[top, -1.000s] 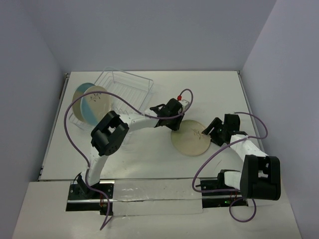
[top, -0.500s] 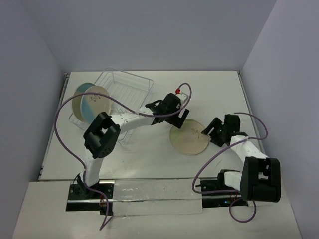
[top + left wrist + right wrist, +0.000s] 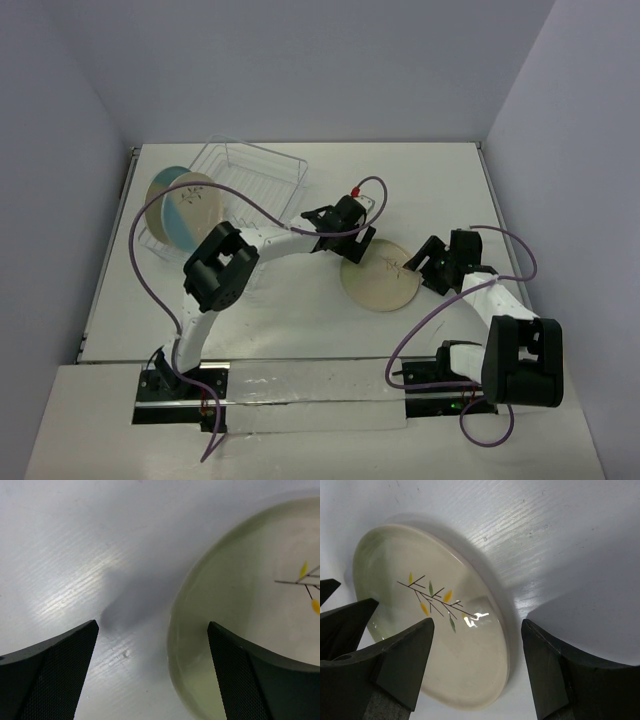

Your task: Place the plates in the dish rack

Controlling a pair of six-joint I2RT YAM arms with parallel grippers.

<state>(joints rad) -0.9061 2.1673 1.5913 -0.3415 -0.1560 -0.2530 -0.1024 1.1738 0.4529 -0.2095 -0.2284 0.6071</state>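
two plates (image 3: 180, 205) stand in the rack (image 3: 255, 170) upper left; we judge the third plate (image 3: 380, 278) mid-frame needs pinching next, left claw (image 3: 155, 680) and right claw (image 3: 477, 672) both wide astride its rim.

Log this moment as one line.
left hand: open, astride rim of loose plate | right hand: open, astride its other edge | loose plate: on table, ungripped | rack: two plates in it

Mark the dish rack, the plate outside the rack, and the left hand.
Dish rack (image 3: 262, 172): top view, wires of its far end.
Plate (image 3: 385, 282): top view, its centre.
Left hand (image 3: 152, 625): left wrist view, midway between its fingertips.
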